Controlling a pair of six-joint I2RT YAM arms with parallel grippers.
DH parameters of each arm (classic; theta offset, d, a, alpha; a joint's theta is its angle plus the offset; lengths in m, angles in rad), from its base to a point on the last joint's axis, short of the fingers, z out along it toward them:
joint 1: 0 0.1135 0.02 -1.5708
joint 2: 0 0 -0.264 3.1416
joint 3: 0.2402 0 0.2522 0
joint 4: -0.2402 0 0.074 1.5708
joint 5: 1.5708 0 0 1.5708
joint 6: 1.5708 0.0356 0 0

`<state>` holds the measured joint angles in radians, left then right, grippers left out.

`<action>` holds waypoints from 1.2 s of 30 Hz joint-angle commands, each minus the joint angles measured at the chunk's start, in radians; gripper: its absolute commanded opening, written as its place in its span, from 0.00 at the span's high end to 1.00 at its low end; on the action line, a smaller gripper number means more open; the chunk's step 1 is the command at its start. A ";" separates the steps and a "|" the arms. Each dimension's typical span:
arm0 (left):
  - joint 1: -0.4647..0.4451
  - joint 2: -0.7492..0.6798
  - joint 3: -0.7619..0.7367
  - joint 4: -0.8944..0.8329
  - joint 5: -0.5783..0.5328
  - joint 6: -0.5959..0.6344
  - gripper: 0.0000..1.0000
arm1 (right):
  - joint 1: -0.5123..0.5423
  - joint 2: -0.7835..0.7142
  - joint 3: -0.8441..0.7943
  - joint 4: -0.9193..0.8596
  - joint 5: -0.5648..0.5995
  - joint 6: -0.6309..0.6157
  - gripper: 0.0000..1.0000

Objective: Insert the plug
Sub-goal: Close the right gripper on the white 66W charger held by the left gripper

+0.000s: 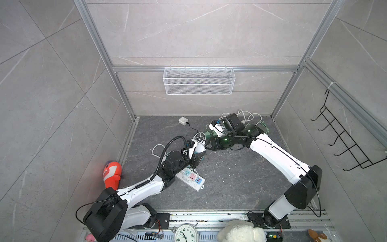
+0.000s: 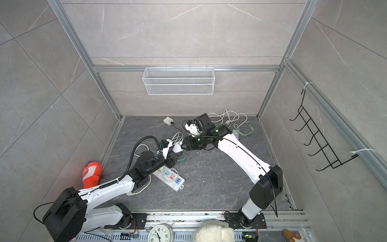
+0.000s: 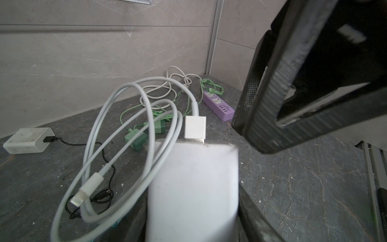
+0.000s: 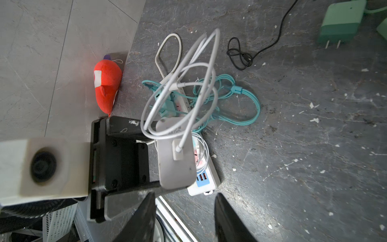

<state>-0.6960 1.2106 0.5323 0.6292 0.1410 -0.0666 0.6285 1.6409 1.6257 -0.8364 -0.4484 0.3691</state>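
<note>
The task looks to be at an early-to-middle stage: the plug is picked up but not yet in any socket. The left gripper [image 4: 165,157] has its jaws clamped on the white charger [image 4: 176,155], which sits between them and is held in the air above the surface [image 1: 230,178]. A white cable [image 4: 196,83] is plugged into the end of the charger that sticks out beyond the jaw tips, and it curls in loose loops past them. The charger's prongs do not show in any view, so which way they face cannot be told. The right gripper [image 4: 185,196] has its jaws apart with nothing between them; the charger's free end lies just ahead of their tips, close but apparently not touching. This reads as a hand-over or a second grip being set up. The white power strip [image 4: 207,184] lies on the surface below and on the near side of both pairs of jaws, with a thin cable heaped on its coloured sockets. A purple power strip [image 3: 217,104] lies well beyond the left jaws, near the far corner. Which strip is meant cannot be told. Left to do, by this judgement: secure the grip, turn the prongs toward a free socket, line up and press in
</note>
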 commanded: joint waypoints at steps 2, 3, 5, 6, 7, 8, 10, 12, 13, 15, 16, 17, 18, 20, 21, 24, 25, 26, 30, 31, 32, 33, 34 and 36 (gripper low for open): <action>-0.005 -0.008 0.020 0.076 0.014 0.030 0.78 | 0.015 0.043 0.048 0.013 -0.025 -0.010 0.51; -0.007 -0.008 0.021 0.076 0.018 0.032 0.78 | 0.018 0.052 0.057 0.012 -0.029 -0.010 0.51; -0.007 -0.008 0.020 0.076 0.023 0.033 0.78 | 0.023 0.068 0.070 0.014 -0.036 -0.010 0.51; -0.007 -0.008 0.020 0.077 0.023 0.035 0.78 | 0.028 0.078 0.079 0.012 -0.038 -0.010 0.51; -0.008 -0.008 0.019 0.078 0.022 0.035 0.78 | 0.029 0.086 0.084 0.013 -0.044 -0.012 0.51; -0.008 -0.008 0.019 0.077 0.024 0.035 0.78 | 0.031 0.092 0.088 0.014 -0.049 -0.012 0.51; -0.008 -0.010 0.018 0.078 0.029 0.035 0.78 | 0.034 0.103 0.097 0.016 -0.056 -0.011 0.52; -0.008 -0.011 0.016 0.081 0.030 0.036 0.78 | 0.035 0.109 0.099 0.020 -0.068 -0.011 0.52; -0.009 -0.011 0.015 0.081 0.031 0.038 0.78 | 0.036 0.113 0.100 0.020 -0.070 -0.010 0.52; -0.010 -0.013 0.012 0.084 0.032 0.038 0.78 | 0.039 0.116 0.099 0.020 -0.070 -0.012 0.54; -0.010 -0.013 0.013 0.083 0.036 0.040 0.78 | 0.039 0.117 0.095 0.021 -0.070 -0.013 0.54; -0.010 -0.012 0.013 0.084 0.041 0.040 0.78 | 0.042 0.117 0.093 0.023 -0.071 -0.013 0.55; -0.010 -0.012 0.013 0.083 0.048 0.041 0.78 | 0.042 0.118 0.089 0.026 -0.075 -0.015 0.57; -0.010 -0.008 0.015 0.083 0.069 0.041 0.78 | 0.042 0.120 0.088 0.031 -0.077 -0.015 0.62; -0.010 -0.005 0.016 0.083 0.074 0.042 0.78 | 0.044 0.121 0.088 0.030 -0.076 -0.015 0.66; -0.010 -0.003 0.023 0.065 0.080 0.037 0.71 | 0.043 0.123 0.088 0.031 -0.075 -0.015 0.77; -0.010 -0.002 0.024 0.059 0.080 0.036 0.65 | 0.044 0.123 0.089 0.029 -0.074 -0.015 0.79; -0.010 -0.002 0.028 0.050 0.080 0.035 0.60 | 0.043 0.120 0.092 0.025 -0.068 -0.015 0.80; -0.010 -0.020 0.053 -0.025 0.073 0.046 0.35 | 0.042 0.104 0.099 0.014 -0.003 -0.012 0.85; -0.009 -0.027 0.060 -0.053 0.077 0.054 0.31 | 0.041 0.100 0.104 0.013 0.021 -0.010 0.86; -0.010 -0.033 0.069 -0.079 0.079 0.057 0.27 | 0.039 0.096 0.107 0.011 0.040 -0.007 0.86; -0.010 -0.041 0.081 -0.115 0.090 0.062 0.24 | 0.038 0.090 0.114 0.011 0.063 -0.003 0.87; -0.010 -0.049 0.092 -0.156 0.108 0.069 0.24 | 0.032 0.088 0.120 0.010 0.079 -0.001 0.87; -0.010 -0.067 0.106 -0.212 0.134 0.074 0.22 | 0.017 0.090 0.137 -0.001 0.106 -0.001 0.88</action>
<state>-0.7013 1.1950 0.5869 0.4919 0.2089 -0.0261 0.6624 1.7451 1.7107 -0.8387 -0.4198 0.3511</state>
